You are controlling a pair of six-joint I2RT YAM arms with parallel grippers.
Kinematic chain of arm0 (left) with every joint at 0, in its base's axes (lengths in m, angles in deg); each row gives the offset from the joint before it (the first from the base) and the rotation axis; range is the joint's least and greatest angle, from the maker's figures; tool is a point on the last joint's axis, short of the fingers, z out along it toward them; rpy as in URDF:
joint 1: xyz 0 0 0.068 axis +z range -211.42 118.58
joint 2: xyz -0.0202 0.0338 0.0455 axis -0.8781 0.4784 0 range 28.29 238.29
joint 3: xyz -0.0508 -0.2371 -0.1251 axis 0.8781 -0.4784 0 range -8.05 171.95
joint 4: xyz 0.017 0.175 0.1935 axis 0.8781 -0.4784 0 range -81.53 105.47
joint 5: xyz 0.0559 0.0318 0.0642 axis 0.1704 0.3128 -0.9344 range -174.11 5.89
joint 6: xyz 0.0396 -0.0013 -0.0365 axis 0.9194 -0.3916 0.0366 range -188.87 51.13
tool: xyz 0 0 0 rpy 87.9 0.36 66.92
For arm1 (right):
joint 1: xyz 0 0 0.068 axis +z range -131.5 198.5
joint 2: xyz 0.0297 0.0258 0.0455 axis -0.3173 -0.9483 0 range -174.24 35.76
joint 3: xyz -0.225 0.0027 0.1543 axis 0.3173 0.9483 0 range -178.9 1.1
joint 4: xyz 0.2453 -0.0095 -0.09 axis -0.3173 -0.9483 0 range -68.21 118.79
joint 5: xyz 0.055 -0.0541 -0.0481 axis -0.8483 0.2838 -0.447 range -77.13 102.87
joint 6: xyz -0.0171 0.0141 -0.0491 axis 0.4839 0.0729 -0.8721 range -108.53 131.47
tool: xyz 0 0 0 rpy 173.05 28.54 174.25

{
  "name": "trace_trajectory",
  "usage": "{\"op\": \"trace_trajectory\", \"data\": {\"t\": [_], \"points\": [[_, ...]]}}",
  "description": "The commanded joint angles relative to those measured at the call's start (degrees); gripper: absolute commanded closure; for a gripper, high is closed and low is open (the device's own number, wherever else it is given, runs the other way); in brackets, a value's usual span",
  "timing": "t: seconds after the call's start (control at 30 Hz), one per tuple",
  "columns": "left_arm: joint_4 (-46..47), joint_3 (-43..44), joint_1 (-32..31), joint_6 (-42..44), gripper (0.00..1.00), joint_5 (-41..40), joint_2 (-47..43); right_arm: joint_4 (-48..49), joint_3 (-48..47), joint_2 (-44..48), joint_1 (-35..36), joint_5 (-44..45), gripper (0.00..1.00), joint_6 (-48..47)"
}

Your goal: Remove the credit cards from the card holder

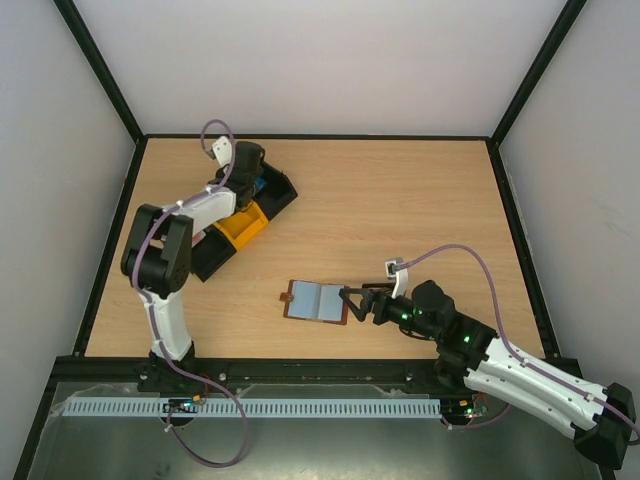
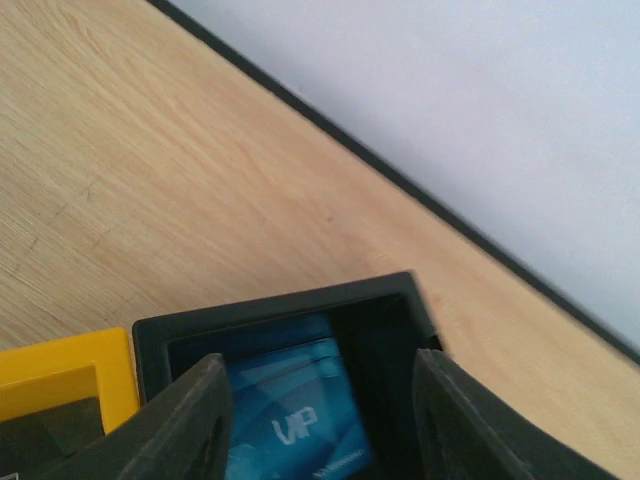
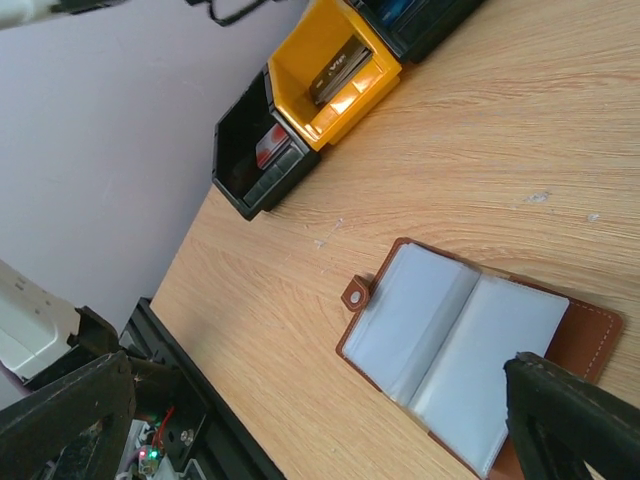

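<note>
The card holder lies open on the table, brown leather with pale blue-grey pockets; no card shows in it in the right wrist view. My right gripper is open at its right edge, one finger over the leather border. My left gripper is open above the far black tray, its fingers either side of the blue card marked VIP lying inside. The dark grey card lies in the yellow tray. The white card with red sits in the near black tray.
The three trays stand in a diagonal row at the back left: black, yellow, black. A black frame and white walls border the table. The left arm's base and a metal rail show in the right wrist view.
</note>
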Motion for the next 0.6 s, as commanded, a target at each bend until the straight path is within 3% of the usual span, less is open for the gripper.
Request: {"op": "trace_trajectory", "data": {"t": [0.0, 0.27, 0.4, 0.57], "points": [[-4.90, 0.24, -0.62, 5.27, 0.44, 2.76, -9.31, -3.14, -1.89, 0.48, 0.19, 3.41, 0.02, 0.70], [-12.73, -7.99, -0.61, 10.31, 0.21, 14.71, -24.50, -8.93, -4.74, -2.01, 0.18, 9.15, 0.02, 3.87], [-15.76, -14.53, -0.85, 12.57, 0.19, 20.17, -32.22, -9.23, -4.71, -5.11, 0.18, 8.57, 0.00, 5.45], [-18.33, -22.82, -1.03, 12.32, 0.22, 32.68, -40.96, -6.26, -4.03, -9.46, 0.15, 5.88, 0.15, 7.49]]}}
